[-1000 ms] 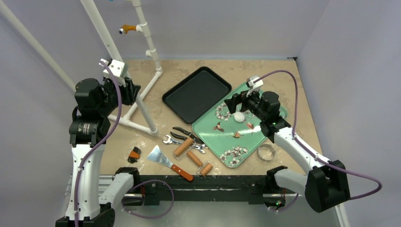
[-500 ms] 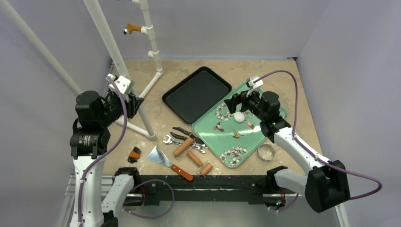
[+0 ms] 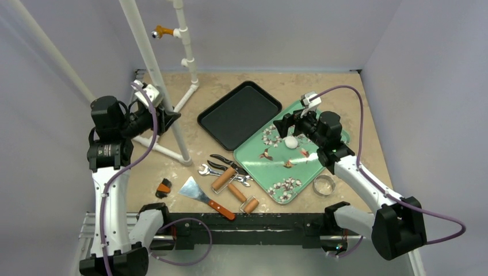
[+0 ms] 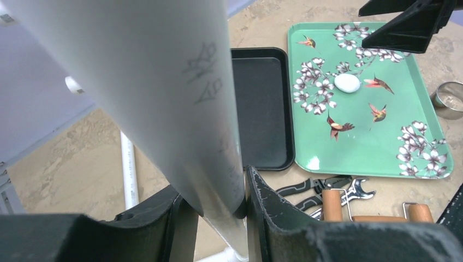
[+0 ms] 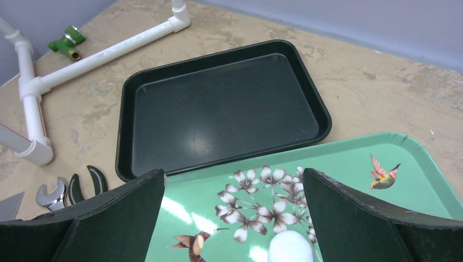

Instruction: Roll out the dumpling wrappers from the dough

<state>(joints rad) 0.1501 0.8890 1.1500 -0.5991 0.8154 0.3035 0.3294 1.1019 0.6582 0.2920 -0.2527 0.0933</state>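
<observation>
One small white dough round (image 3: 291,141), the only would-be dumpling wrapper in view, lies on the green floral tray (image 3: 299,175). The right gripper (image 3: 286,125) hangs well above it with jaws spread wide, apparently clear of it, and has not stirred. Out at the left, the left gripper (image 4: 218,207) has narrowed onto the upright white pipe (image 3: 147,57) and swung its top rightward, which in my judgement does nothing for the rolling: the wooden rollers (image 3: 223,180) lie untouched beside the tray.
</observation>
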